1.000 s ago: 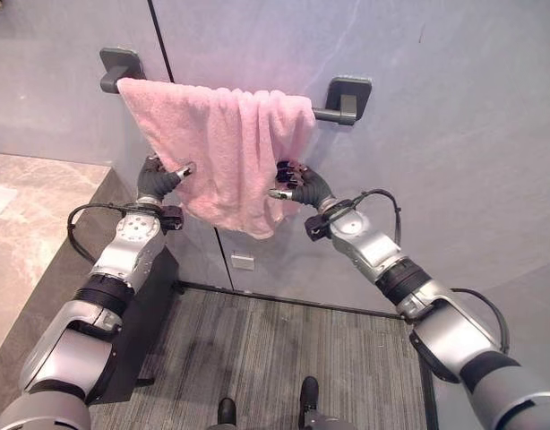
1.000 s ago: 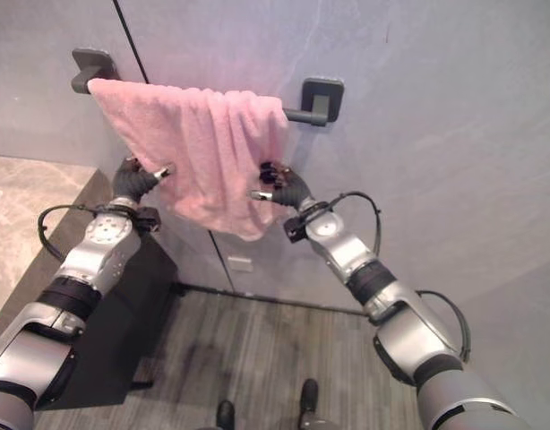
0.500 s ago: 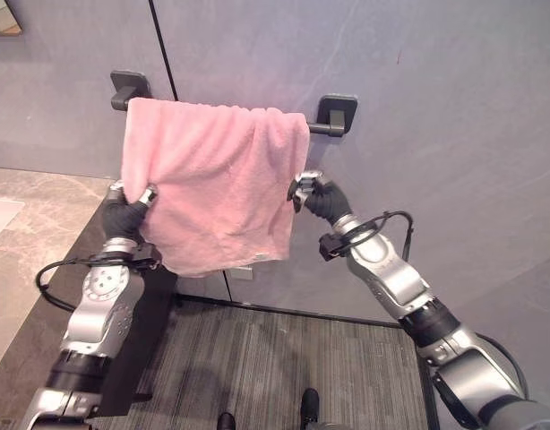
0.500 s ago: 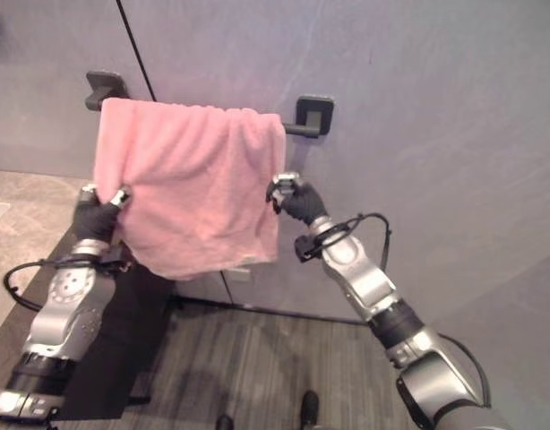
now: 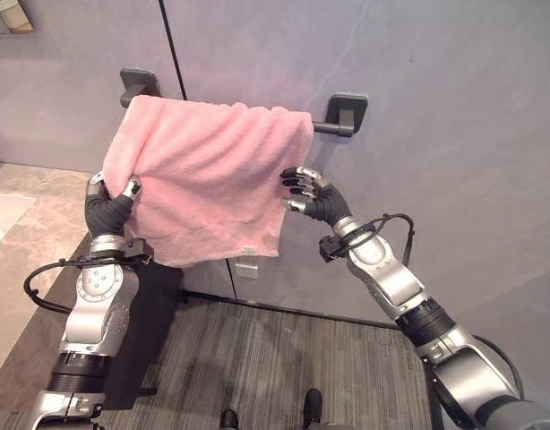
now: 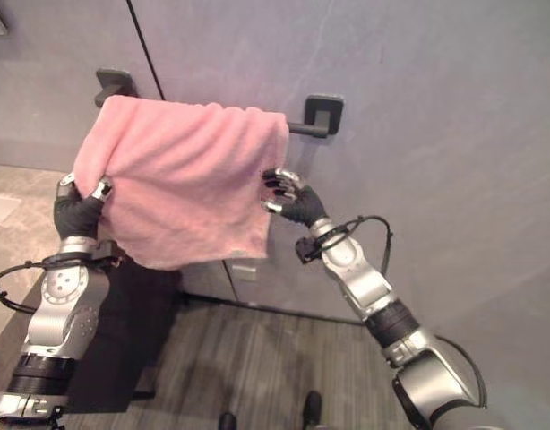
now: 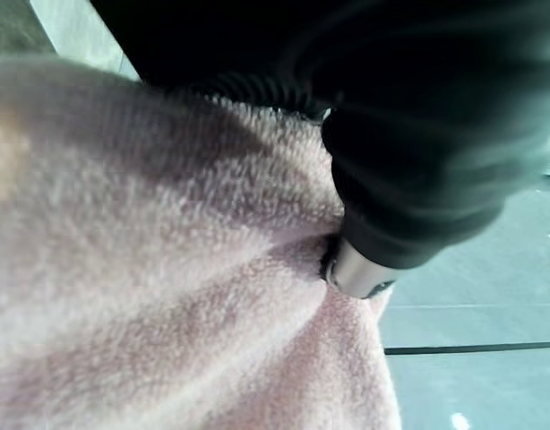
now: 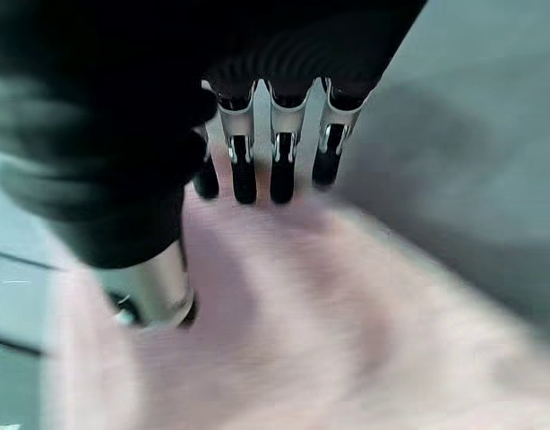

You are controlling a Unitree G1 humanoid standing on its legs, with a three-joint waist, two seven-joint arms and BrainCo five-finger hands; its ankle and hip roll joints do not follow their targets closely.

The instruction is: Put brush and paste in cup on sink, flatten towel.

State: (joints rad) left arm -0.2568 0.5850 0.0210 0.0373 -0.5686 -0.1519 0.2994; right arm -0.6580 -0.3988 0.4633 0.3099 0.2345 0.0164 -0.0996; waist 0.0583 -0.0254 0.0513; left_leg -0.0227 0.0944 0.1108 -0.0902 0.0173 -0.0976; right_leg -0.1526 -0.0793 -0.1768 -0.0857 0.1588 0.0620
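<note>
A pink towel [image 5: 208, 179] hangs spread over a dark wall rail [image 5: 329, 128]. My left hand [image 5: 107, 208] is shut on the towel's left edge and holds it out, away from the wall. In the left wrist view its thumb [image 7: 360, 269] presses into the pink cloth [image 7: 167, 269]. My right hand [image 5: 315, 199] is beside the towel's right edge, open with its fingers spread. In the right wrist view its fingers [image 8: 257, 161] are straight, with the towel [image 8: 347, 313] just past them. The towel's lower edge hangs slanted, lower at the left, with a small white label [image 5: 249, 252].
The rail sits on two dark brackets [image 5: 139, 82] [image 5: 348, 109] on a grey wall. A beige marble counter [image 5: 15, 233] with a dark side panel [image 5: 158, 296] is at the left. A white wall socket [image 5: 246, 268] is below the towel. Grey plank floor [image 5: 257, 358] lies beneath.
My right hand has let go of the towel's right edge and spread its fingers. My left hand has drawn the left edge further out to the left. The view has shifted slightly.
</note>
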